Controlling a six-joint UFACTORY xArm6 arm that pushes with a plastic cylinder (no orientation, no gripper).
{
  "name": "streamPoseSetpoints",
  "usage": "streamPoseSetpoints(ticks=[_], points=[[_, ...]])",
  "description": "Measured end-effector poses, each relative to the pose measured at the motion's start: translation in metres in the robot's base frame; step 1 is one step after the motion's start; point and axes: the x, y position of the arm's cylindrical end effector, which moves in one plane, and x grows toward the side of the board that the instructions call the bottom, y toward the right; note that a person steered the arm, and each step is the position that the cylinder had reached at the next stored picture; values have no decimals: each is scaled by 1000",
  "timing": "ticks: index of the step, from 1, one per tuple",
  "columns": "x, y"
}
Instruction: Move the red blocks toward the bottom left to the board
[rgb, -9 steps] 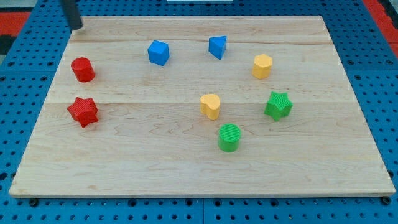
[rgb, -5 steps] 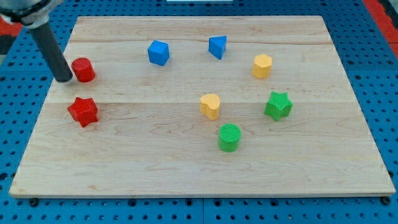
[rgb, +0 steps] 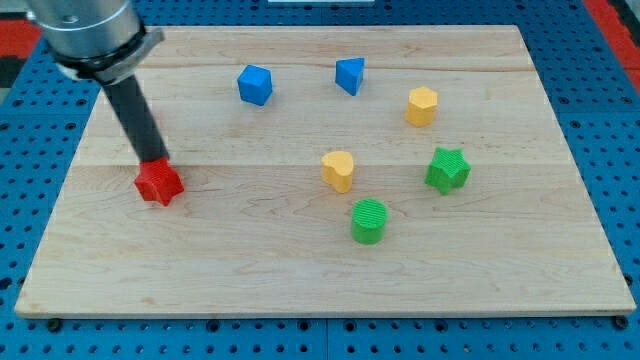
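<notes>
My tip (rgb: 153, 162) stands on the wooden board (rgb: 300, 270) at the left, touching the top edge of a red star block (rgb: 158, 185). The rod slants up from it toward the view's top left. Only this one red block shows. The red cylinder seen earlier is not visible; it may be hidden behind the rod.
A blue cube (rgb: 255, 84) and a blue wedge-shaped block (rgb: 350, 75) lie near the top. A yellow block (rgb: 421, 105) is at the upper right and another yellow block (rgb: 339, 170) near the middle. A green star (rgb: 447, 168) and a green cylinder (rgb: 369, 220) lie right of centre.
The rod swept from the board's top left corner down past the red cylinder to the red star. The star has shifted a little to the right. The red cylinder no longer shows.
</notes>
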Motion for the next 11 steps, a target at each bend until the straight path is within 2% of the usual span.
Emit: streamPoseSetpoints(ticks=[1, 2, 3, 4, 5, 6, 7, 8, 10, 11], points=[[0, 32], [12, 23], [46, -29], [65, -46], [59, -45], [33, -54], [14, -117], [2, -126], [-100, -116], [-103, -79]])
